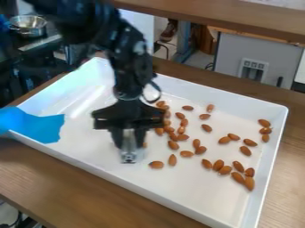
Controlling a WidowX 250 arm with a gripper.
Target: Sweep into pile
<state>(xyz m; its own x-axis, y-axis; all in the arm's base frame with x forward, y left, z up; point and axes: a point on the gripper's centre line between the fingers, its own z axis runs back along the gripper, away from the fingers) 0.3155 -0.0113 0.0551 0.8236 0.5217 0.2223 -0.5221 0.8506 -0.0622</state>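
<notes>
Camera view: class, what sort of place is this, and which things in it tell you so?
Probably a robotics lab or workshop: a black robot arm hangs over a white tray of scattered almonds, and a metal pot stands off to the upper left.

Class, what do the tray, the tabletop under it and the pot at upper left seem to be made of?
Tray: smooth, probably glossy plastic, given its even white sheen; coated metal is possible. Tabletop: satin wood or wood-look laminate, from its brown grain. Pot: polished metal, likely steel, from its silvery reflections.
</notes>
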